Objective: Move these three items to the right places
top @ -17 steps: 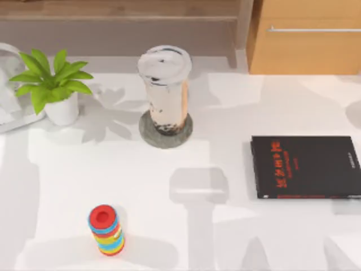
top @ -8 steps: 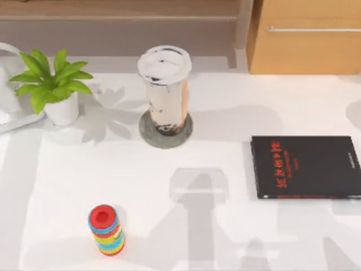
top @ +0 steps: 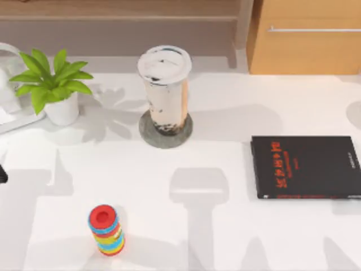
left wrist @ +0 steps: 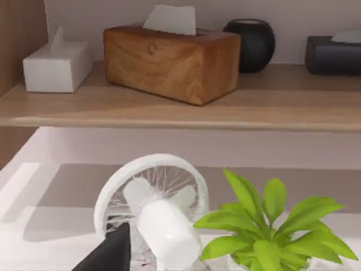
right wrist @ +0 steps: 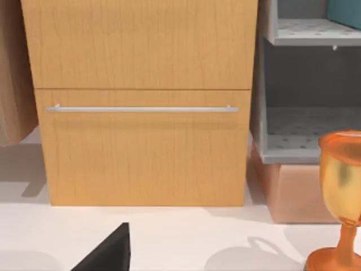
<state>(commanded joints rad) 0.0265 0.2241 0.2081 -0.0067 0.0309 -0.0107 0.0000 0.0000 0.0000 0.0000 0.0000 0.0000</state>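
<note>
The tall clear cup (top: pixel 164 84) of milky brown tea with a white lid stands upright on the round grey coaster (top: pixel 148 134) at the back middle of the table. The flat black book (top: pixel 307 166) with red lettering lies at the right, with nothing on it. A stack of coloured rings (top: pixel 106 230) with a red top stands near the front left. A dark piece of my left gripper (top: pixel 2 174) shows at the table's left edge, and the left gripper (left wrist: pixel 107 257) also juts into the left wrist view before the fan. A dark part of my right gripper (right wrist: pixel 110 251) faces a wooden cabinet.
A potted green plant (top: pixel 53 84) and a white fan (left wrist: pixel 149 209) stand at the back left. A wooden drawer cabinet (top: pixel 307 39) rises at the back right, with a gold trophy (right wrist: pixel 341 209) and a grey shelf (right wrist: pixel 310 84) beside it. Tissue boxes (left wrist: pixel 169 59) sit on a back ledge.
The arms' shadows have shifted across the table, and a dark piece of the left gripper has appeared at the left edge. Cup, book and rings have not moved.
</note>
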